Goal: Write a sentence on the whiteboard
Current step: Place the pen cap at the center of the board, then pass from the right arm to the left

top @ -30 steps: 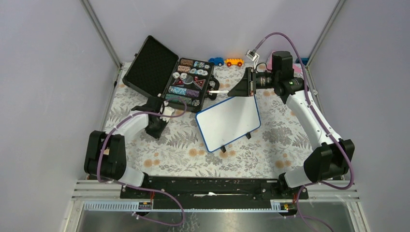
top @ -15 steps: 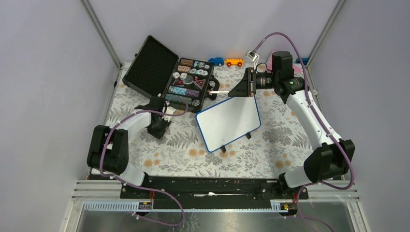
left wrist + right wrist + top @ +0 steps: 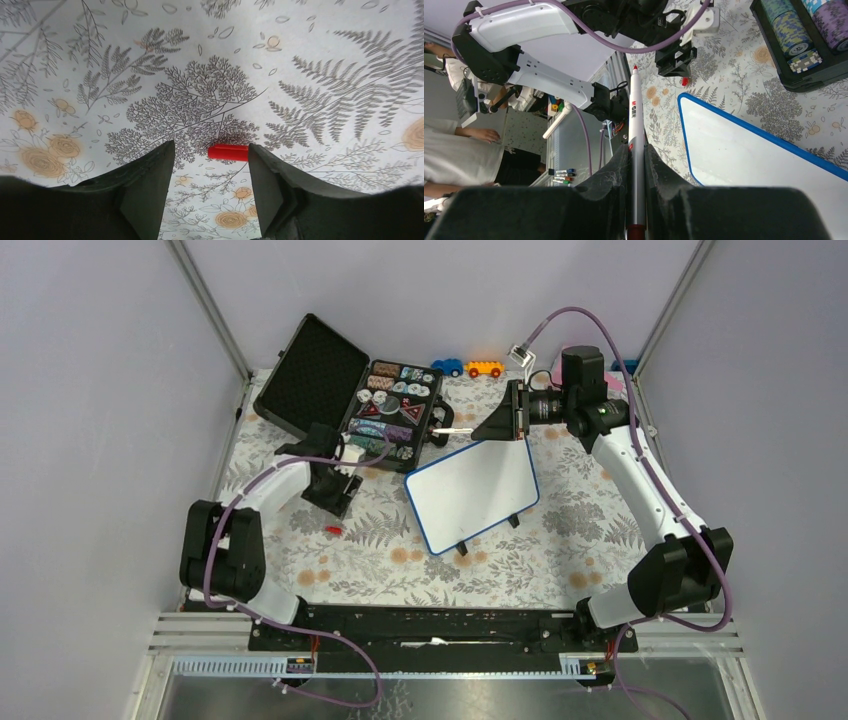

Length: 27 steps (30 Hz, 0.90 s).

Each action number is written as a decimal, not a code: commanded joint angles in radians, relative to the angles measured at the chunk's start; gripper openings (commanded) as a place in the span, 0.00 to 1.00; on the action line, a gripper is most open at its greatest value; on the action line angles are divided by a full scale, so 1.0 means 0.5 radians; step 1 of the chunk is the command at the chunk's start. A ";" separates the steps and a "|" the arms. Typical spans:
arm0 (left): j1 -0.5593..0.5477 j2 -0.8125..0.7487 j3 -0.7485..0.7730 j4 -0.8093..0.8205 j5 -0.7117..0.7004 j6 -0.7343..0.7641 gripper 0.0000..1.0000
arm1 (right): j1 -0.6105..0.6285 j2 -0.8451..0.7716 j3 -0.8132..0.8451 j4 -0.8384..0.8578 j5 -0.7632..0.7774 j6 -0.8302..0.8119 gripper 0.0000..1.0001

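Right claw: the right gripper (image 3: 482,429) is closed tight on a red marker (image 3: 452,430). The pen sticks out past the fingertips with its tip bare.
Left claw: the left gripper (image 3: 335,485) has its jaws wide apart and nothing in them. It hangs over the flowered tablecloth (image 3: 560,530), well off the whiteboard's left side.
Red cap: the cap (image 3: 333,529) lies loose on the cloth, also left of the whiteboard. In the wrist view it shows between the open fingers.
Whiteboard: the whiteboard (image 3: 472,493) sits skewed on the cloth with its face blank, so no letter of the sentence is on it yet.
Board to pen: the pen hovers just past the whiteboard's far edge, with its tip out beyond the far-left corner, not over the white face.
Risk, sliding: nothing pins the whiteboard, so I'd guess a firm stroke could push it across the cloth.
Risk, angle: the pen looks nearly level, so unless it tips down it may skid or write faintly.
Risk, clutter: the open poker chip case (image 3: 390,410) sits just beyond the whiteboard's far-left corner, so a swing that way could clip it.
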 commanded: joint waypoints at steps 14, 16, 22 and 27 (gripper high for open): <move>0.081 -0.179 0.595 -0.168 0.677 -0.134 0.76 | 0.080 0.087 0.226 -0.254 0.082 -0.279 0.00; 0.151 -0.179 0.683 -0.169 0.821 -0.149 0.79 | 0.091 0.102 0.237 -0.257 0.086 -0.288 0.00; 0.290 -0.208 0.849 -0.152 1.208 -0.217 0.85 | 0.162 0.140 0.336 -0.443 0.196 -0.467 0.00; 0.359 -0.327 0.849 0.003 1.436 -0.330 0.99 | 0.208 0.133 0.360 -0.540 0.248 -0.599 0.00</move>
